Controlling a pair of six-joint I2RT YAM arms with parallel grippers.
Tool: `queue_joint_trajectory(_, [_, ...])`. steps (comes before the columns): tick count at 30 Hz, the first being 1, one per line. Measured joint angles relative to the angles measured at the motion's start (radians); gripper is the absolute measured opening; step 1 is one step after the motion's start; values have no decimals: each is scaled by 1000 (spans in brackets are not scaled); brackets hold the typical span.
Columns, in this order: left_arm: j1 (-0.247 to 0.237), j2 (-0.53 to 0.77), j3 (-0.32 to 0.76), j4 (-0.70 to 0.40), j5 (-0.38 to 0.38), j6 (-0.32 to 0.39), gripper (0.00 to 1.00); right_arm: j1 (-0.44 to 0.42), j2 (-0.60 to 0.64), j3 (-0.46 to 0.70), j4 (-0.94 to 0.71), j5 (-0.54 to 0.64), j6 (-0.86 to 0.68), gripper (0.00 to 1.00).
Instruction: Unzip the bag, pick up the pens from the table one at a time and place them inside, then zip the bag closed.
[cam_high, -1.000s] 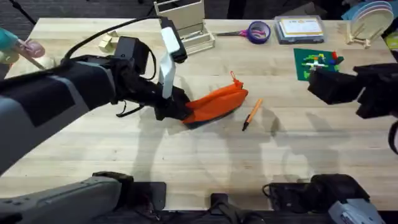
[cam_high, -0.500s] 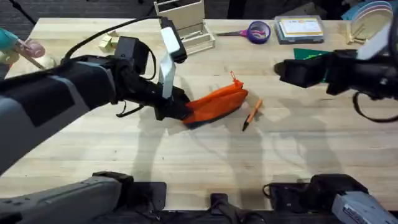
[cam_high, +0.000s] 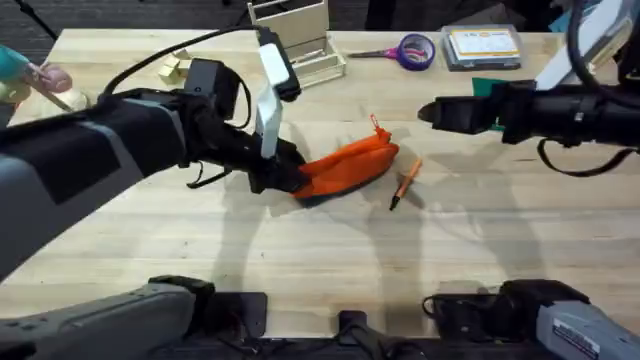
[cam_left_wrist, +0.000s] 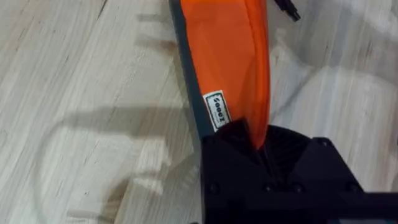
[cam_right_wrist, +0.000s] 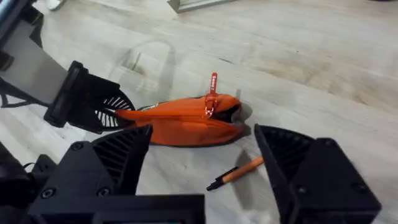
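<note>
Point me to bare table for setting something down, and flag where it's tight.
Free: the wide strip of table between the pen and the arm bases. Crowded: around the pouch, pinched at one end by the left gripper, and the far edge with the scissors.

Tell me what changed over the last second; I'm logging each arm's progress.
The right gripper, fingers open, swung in from the table's right edge toward the bag and now hovers short of its pull-tab end. The left gripper kept its clamp on the bag's other end. Bag and pen have not moved.
</note>
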Motion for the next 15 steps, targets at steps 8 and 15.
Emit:
queue_joint_trajectory(8, [0, 0, 0, 0, 0, 0, 43, 0, 44, 0, 2, -3, 0, 997])
queue_joint_trajectory(15, [0, 0, 0, 0, 0, 0, 43, 56, 127, 0, 75, -3, -4, 997])
